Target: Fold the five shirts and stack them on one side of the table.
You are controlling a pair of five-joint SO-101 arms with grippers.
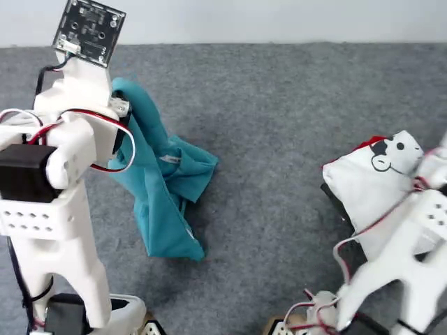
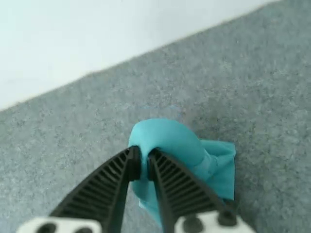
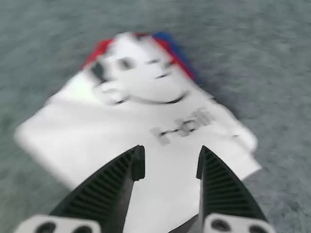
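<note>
Grey bench, bounded at its far side by a pale wall. Left arm, white with red and white wires, stands over one side of the bench; right arm, of the same build, stands over the other. Teal shirt, unfolded: one bunched fold is raised in the left claw, and the remainder trails down from the claw and lies crumpled on the bench just below and beyond it. The left claw is pressed together on that fold, with teal cloth bulging out past both fingertips. White shirt, folded flat and printed with a cartoon face, lies on the bench directly beneath and ahead of the right claw, well apart from the teal shirt. The right claw is spread, nothing between its fingers; its tips do not touch the cloth. Red edge and blue edge of other cloth show from under the white shirt at the end farthest from the right claw.
</note>
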